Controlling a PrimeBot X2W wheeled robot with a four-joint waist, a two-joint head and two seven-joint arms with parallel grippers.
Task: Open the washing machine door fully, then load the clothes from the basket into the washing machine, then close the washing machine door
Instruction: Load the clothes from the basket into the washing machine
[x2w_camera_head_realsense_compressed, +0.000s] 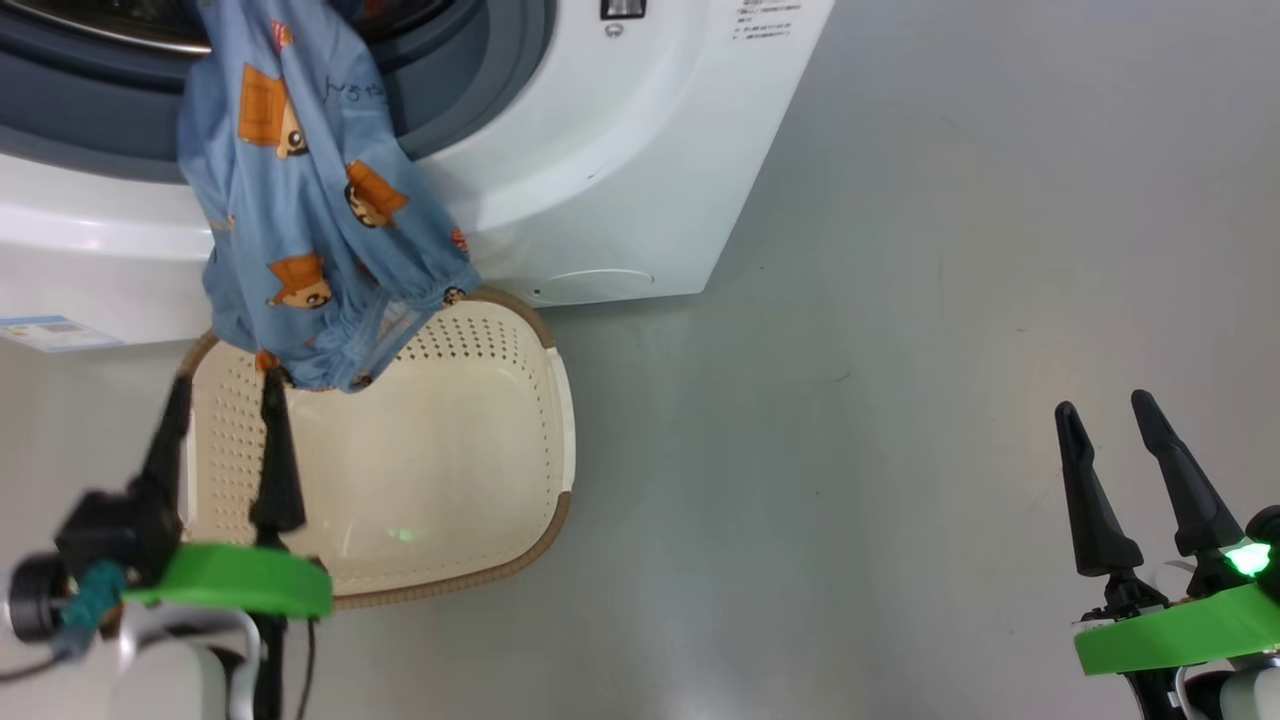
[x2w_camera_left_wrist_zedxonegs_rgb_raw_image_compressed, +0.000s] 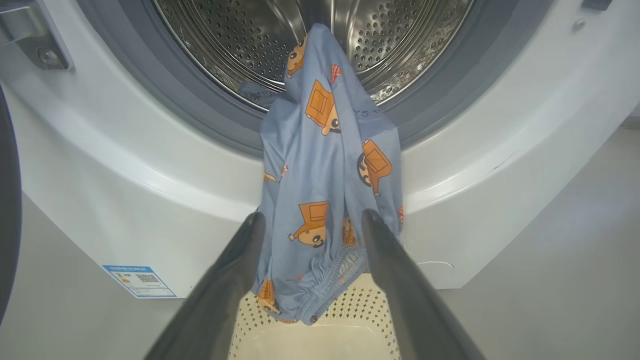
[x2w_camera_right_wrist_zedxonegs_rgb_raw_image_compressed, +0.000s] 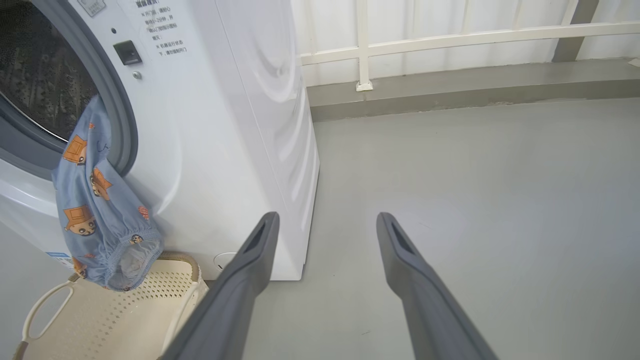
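**Currently: one garment hangs out of the washer over the basket, both claws spread**

Largest in view is the white washing machine (x2w_camera_head_realsense_compressed: 620, 180), standing on a grey floor (x2w_camera_head_realsense_compressed: 900, 400). Its steel drum (x2w_camera_left_wrist_zedxonegs_rgb_raw_image_compressed: 240, 45) and grey-blue gasket (x2w_camera_left_wrist_zedxonegs_rgb_raw_image_compressed: 165, 95) are open to the left wrist view.

Just in front of the machine, on the floor, sits the cream perforated basket (x2w_camera_head_realsense_compressed: 430, 470) with its brown rim.

A light-blue garment (x2w_camera_head_realsense_compressed: 300, 230), printed with orange-brown cartoon figures, drapes from inside the drum over the gasket and down the white front panel. Its gathered hem dangles over the back edge of the basket. A scrap of the same blue cloth (x2w_camera_left_wrist_zedxonegs_rgb_raw_image_compressed: 255, 92) lies inside the drum behind it.

The left gripper (x2w_camera_head_realsense_compressed: 226, 385) hovers over the basket, its two dark fingers spread wide and pointing up at the hem, gripping nothing. Whether a fingertip brushes the cloth cannot be told.

The right gripper (x2w_camera_head_realsense_compressed: 1104, 403) is well off to the right above bare floor, fingers likewise apart and holding nothing.

A small blue label sticker (x2w_camera_head_realsense_compressed: 55, 332) sits low on the machine's front.
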